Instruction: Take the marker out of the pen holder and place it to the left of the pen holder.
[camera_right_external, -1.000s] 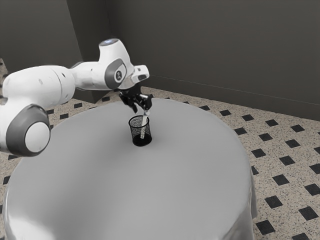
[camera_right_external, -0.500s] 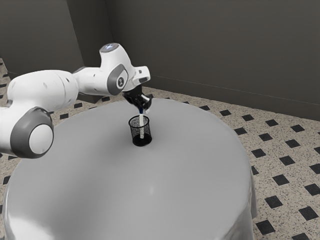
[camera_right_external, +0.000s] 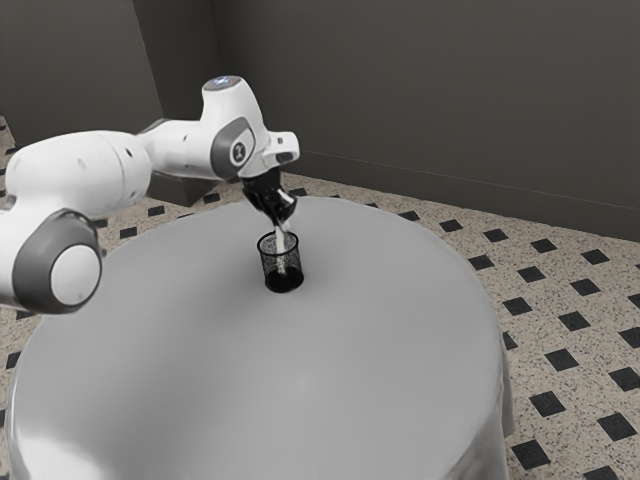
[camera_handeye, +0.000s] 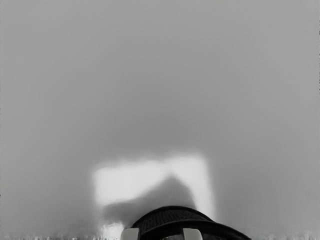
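Note:
The white marker (camera_right_external: 282, 250) stands nearly upright in the black mesh pen holder (camera_right_external: 284, 284), its lower part seen through the mesh. At the marker's upper end, just above the holder's rim, my black gripper (camera_right_external: 279, 218) is shut on it; the cap is hidden by the fingers. In the wrist view the rim of the pen holder (camera_handeye: 172, 213) curves along the lower edge, with two pale fingertips of the gripper (camera_handeye: 161, 234) in front of it.
The round table under a grey cloth (camera_right_external: 300, 380) extends around the pen holder. A dark wall (camera_right_external: 450, 110) rises behind it, beyond the tiled floor (camera_right_external: 550, 330).
The fingers, spread a second ago, have come together around the marker's top. Hand and marker top have shifted toward the exterior view's left, and the marker's lean has changed.

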